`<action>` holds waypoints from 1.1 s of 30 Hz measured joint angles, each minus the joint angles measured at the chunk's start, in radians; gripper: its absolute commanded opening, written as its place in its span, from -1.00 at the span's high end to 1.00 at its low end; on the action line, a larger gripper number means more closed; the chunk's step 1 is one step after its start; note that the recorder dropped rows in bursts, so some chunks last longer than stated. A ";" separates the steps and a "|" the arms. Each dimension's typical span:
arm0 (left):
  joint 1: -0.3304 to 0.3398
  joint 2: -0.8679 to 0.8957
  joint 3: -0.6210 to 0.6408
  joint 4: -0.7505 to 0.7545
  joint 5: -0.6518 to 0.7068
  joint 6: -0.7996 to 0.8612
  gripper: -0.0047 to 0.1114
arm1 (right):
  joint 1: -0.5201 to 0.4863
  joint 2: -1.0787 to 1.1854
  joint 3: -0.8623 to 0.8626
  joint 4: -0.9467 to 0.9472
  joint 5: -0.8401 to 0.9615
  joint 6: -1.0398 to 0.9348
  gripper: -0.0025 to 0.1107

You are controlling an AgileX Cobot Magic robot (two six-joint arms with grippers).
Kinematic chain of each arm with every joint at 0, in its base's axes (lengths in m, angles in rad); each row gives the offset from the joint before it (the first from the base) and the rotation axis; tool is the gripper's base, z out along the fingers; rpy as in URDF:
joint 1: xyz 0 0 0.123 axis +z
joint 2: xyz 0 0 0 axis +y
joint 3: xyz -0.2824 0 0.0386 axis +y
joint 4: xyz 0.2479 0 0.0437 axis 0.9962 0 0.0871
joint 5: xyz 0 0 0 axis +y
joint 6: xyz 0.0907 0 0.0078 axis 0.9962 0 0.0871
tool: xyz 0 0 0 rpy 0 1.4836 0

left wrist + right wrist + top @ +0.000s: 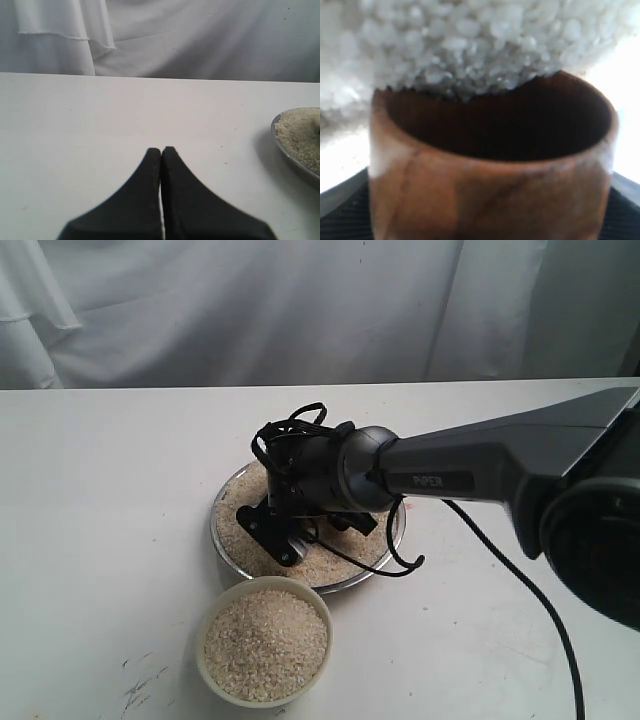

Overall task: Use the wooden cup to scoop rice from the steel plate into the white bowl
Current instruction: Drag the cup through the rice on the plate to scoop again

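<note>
**Wooden cup pressed mouth-first into the rice on the plate**

A plain white table fills the scene, with dark scuffs at its near left. A white cloth backdrop hangs behind the far edge.

The steel plate sits mid-table, and the rice covers it in a pale, grainy layer. The white bowl stands just in front of the plate, at its near side, heaped almost to its rim with more grains.

The right arm reaches in from the right, and the right gripper sits low over the plate. It clamps the wooden cup, which is reddish-brown with a dark inside. The cup's mouth butts against a bank of grains. In the exterior view the cup is hidden under the gripper.

A black cable trails from the arm across the table on the right.

The left gripper is closed with its jaws together, holding nothing. It hovers over bare table to the left of the plate. The table lies open on the left and far sides.
</note>
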 measured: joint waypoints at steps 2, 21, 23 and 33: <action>0.000 0.000 0.000 0.000 0.000 0.000 0.92 | 0.000 0.000 0.000 0.013 -0.006 0.000 0.96; 0.000 0.000 0.000 0.000 0.000 0.000 0.92 | -0.045 0.000 0.000 0.128 -0.076 0.026 0.96; 0.000 0.000 0.000 0.000 0.000 0.000 0.92 | -0.048 -0.002 0.000 0.145 -0.089 0.028 0.96; 0.000 0.000 0.000 0.000 0.000 0.000 0.92 | -0.065 -0.004 0.000 0.188 -0.128 0.055 0.96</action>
